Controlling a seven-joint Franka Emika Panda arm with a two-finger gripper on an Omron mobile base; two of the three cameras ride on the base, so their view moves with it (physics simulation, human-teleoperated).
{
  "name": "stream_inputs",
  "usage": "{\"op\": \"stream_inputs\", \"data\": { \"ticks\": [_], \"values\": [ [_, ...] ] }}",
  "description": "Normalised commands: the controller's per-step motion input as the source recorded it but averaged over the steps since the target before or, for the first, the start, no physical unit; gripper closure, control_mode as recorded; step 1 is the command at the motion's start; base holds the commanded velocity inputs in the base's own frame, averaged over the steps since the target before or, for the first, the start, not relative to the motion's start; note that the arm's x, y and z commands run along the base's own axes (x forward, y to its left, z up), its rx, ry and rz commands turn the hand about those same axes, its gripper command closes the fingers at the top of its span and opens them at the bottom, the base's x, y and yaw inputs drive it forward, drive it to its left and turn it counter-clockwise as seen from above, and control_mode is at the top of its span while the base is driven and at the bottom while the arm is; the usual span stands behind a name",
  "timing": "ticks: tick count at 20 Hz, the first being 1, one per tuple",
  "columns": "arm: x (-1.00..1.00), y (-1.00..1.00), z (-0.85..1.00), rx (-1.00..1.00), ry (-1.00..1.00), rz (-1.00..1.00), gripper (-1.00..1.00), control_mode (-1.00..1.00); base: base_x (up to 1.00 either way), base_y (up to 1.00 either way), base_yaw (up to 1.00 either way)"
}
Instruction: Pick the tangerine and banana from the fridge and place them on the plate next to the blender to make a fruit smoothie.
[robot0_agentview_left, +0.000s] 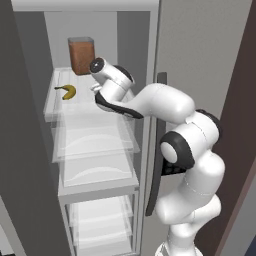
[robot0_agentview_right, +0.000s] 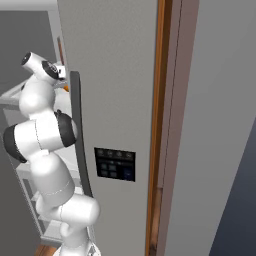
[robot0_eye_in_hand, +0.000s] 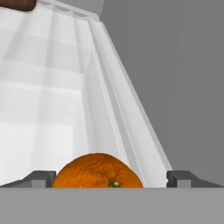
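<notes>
The tangerine (robot0_eye_in_hand: 98, 171), round and bright orange, lies on the white shelf right between my fingertips (robot0_eye_in_hand: 41, 178). My gripper (robot0_eye_in_hand: 111, 179) is open, with one tip on each side of the fruit and a clear gap only on the right side. In the left base view my arm reaches into the top shelf (robot0_agentview_left: 80, 107) of the open grey fridge (robot0_agentview_left: 200, 50), and the wrist (robot0_agentview_left: 112, 82) covers the hand. The banana (robot0_agentview_left: 66, 91), yellow with dark tips, lies on the same shelf to the left of the wrist. The plate and the blender are out of view.
A brown jar (robot0_agentview_left: 81, 54) stands at the back of the top shelf. The shelf's raised white side rail (robot0_eye_in_hand: 127, 122) runs close by the tangerine. The long dark door handle (robot0_agentview_right: 80, 140) and the black dispenser panel (robot0_agentview_right: 116, 164) are beside my arm. Lower white shelves (robot0_agentview_left: 97, 175) sit below.
</notes>
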Motion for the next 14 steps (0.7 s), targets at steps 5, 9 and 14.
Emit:
{"op": "stream_inputs", "data": {
  "ticks": [5, 9, 14],
  "values": [
    [0.00, -0.14, -0.47, 0.00, 0.05, 0.00, 1.00, -1.00, 0.00, 0.00, 0.00],
    [0.01, 0.00, -0.44, 0.00, 0.03, 0.00, 1.00, -1.00, 0.00, 0.00, 0.00],
    [-0.14, 0.05, -0.09, 0.01, -0.03, 0.00, 1.00, -1.00, 0.00, 0.00, 0.00]
  ]
}}
